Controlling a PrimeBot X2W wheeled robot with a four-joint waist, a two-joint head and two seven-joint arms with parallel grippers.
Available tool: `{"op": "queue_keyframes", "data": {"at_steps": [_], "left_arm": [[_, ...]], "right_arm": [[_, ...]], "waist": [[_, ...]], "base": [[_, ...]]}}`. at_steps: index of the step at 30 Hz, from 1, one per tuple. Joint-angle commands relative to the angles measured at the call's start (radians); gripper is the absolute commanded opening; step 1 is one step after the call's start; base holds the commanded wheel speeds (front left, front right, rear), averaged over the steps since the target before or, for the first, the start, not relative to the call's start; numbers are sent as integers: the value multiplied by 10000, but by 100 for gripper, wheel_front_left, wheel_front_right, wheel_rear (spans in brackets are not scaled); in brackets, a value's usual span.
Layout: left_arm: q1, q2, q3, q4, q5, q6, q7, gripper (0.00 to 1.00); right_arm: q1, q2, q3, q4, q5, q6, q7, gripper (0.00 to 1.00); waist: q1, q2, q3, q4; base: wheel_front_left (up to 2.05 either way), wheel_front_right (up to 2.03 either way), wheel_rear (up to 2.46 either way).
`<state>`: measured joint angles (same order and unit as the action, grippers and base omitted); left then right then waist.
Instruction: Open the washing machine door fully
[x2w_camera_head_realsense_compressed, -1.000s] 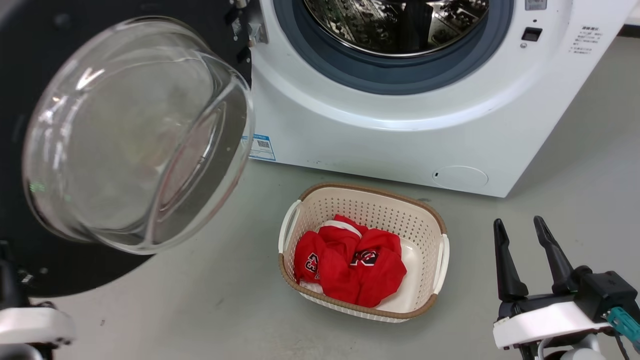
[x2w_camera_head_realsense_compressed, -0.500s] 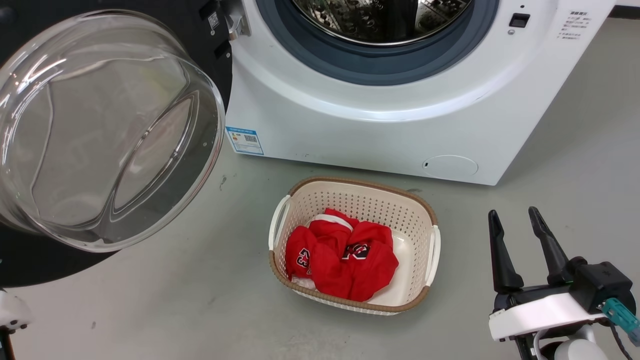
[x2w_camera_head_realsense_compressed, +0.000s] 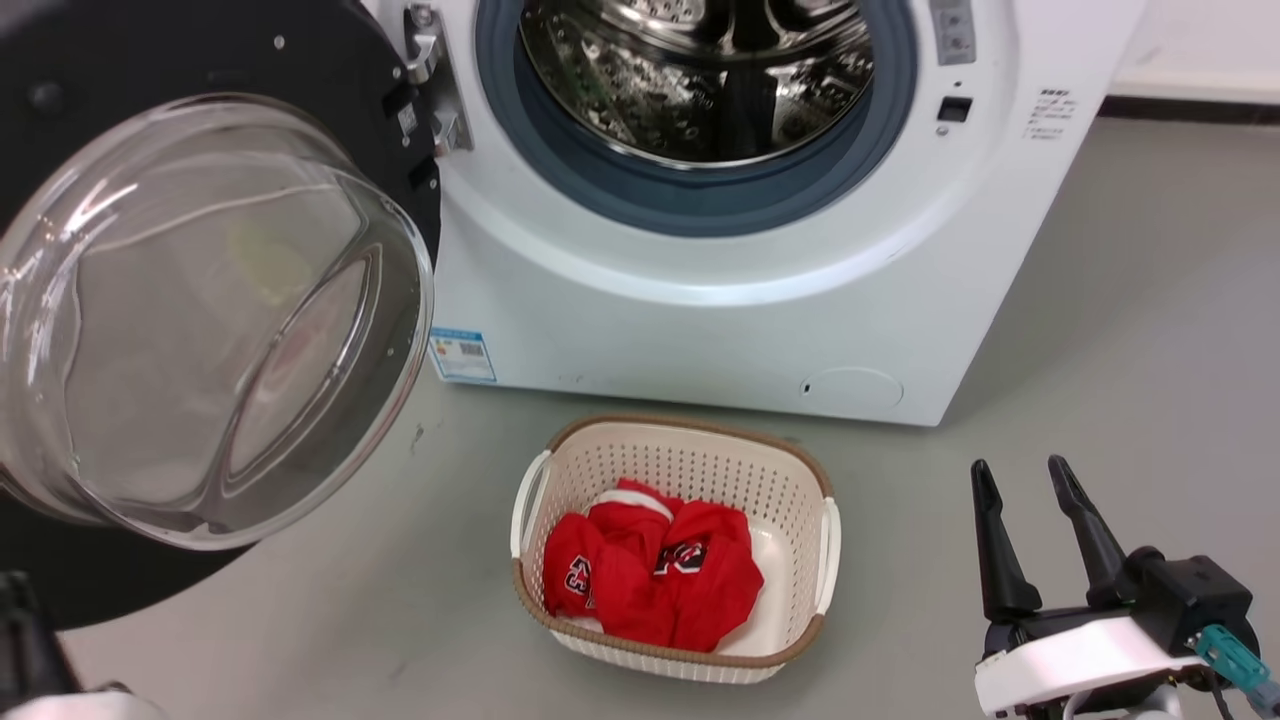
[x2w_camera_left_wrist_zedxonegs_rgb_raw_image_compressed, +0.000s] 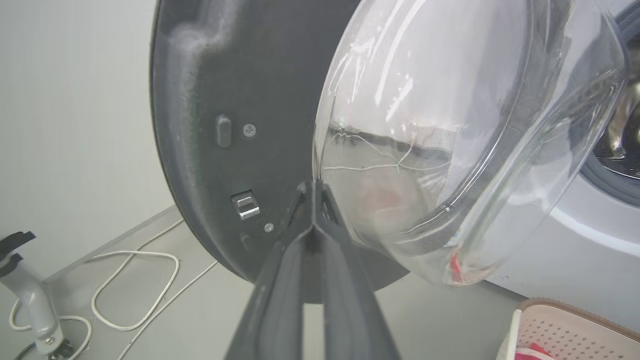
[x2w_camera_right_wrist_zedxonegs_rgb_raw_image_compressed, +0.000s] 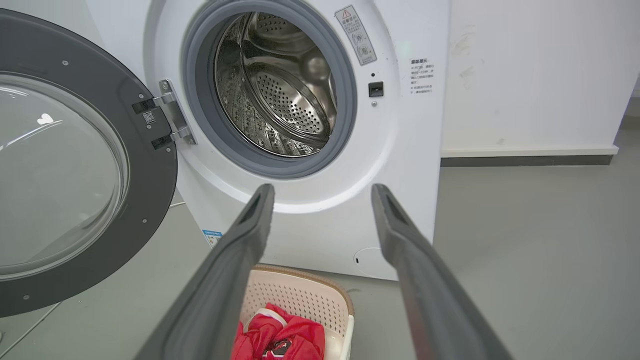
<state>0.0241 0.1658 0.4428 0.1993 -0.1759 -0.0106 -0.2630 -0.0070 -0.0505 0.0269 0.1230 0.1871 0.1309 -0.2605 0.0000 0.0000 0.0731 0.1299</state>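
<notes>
The washing machine door (x2w_camera_head_realsense_compressed: 200, 50), a black disc with a clear glass bowl (x2w_camera_head_realsense_compressed: 200, 320), stands swung out to the left of the white washing machine (x2w_camera_head_realsense_compressed: 700, 330) on its hinge (x2w_camera_head_realsense_compressed: 435, 90). The steel drum (x2w_camera_head_realsense_compressed: 700, 80) is exposed. In the left wrist view my left gripper (x2w_camera_left_wrist_zedxonegs_rgb_raw_image_compressed: 313, 187) is shut, its tips at the door's (x2w_camera_left_wrist_zedxonegs_rgb_raw_image_compressed: 240, 75) inner face just beside the bowl's rim; whether they touch it I cannot tell. My right gripper (x2w_camera_head_realsense_compressed: 1016, 465) hangs open at the lower right, apart from the machine (x2w_camera_right_wrist_zedxonegs_rgb_raw_image_compressed: 400, 150) and the door (x2w_camera_right_wrist_zedxonegs_rgb_raw_image_compressed: 155, 165), nothing between its fingers (x2w_camera_right_wrist_zedxonegs_rgb_raw_image_compressed: 240, 260).
A cream perforated basket (x2w_camera_head_realsense_compressed: 680, 430) holding red clothes (x2w_camera_head_realsense_compressed: 650, 580) sits on the grey floor before the machine. White cables (x2w_camera_left_wrist_zedxonegs_rgb_raw_image_compressed: 135, 280) and a grey stand (x2w_camera_left_wrist_zedxonegs_rgb_raw_image_compressed: 30, 300) lie on the floor behind the door. A white wall rises right of the machine.
The whole head view has shifted, so the camera moved and more of the drum shows. Relative to the machine the door stands much as before. The right gripper stays open.
</notes>
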Motion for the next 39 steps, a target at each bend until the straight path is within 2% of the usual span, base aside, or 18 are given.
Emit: {"op": "queue_keyframes", "data": {"at_steps": [1, 2, 3, 6, 10, 18, 22, 29, 39], "left_arm": [[103, -84, -50, -107, 69, -64, -20, 49], [233, -250, -132, -289, 113, -99, -20, 85], [346, -392, -232, -455, 193, -136, -20, 100], [639, -780, -682, -929, 380, -154, -20, 100], [955, -1024, -1394, -1572, 565, -201, -20, 100], [750, -1133, -3355, -1971, 812, -581, -20, 100], [533, -1143, -3960, -1921, 852, -630, -21, 100], [388, -1149, -4237, -1809, 867, -507, -21, 100], [295, -1151, -4248, -1843, 976, -492, -21, 100]], "right_arm": [[98, 11, -5, -13, 23, -2, -39, 100], [141, 12, -17, -21, 5, -2, -40, 100], [193, 11, -17, -33, -19, -2, -40, 100], [320, 11, 15, -68, -77, -2, -34, 100], [413, 11, 114, -178, -166, -2, -34, 100], [523, 12, 170, -566, -610, -2, 181, 100], [572, 11, 139, -753, -833, -2, 300, 100], [732, 12, 63, -847, -905, -2, 442, 100], [673, 12, 61, -798, -818, -2, 465, 100]], "waist": [[0, 0, -173, -94], [0, 0, -240, -113], [0, 0, -305, -131], [0, 0, -489, -226], [0, 0, -679, -445], [0, 0, -778, -968], [0, 0, -794, -1249], [0, 0, -759, -1567], [0, 0, -696, -1568]], "base": [[0, 0, 0], [0, 0, 0], [0, 0, 0], [0, 0, 0], [0, 0, 0], [0, 0, 0], [0, 0, 0], [0, 0, 0], [0, 0, 0]]}}
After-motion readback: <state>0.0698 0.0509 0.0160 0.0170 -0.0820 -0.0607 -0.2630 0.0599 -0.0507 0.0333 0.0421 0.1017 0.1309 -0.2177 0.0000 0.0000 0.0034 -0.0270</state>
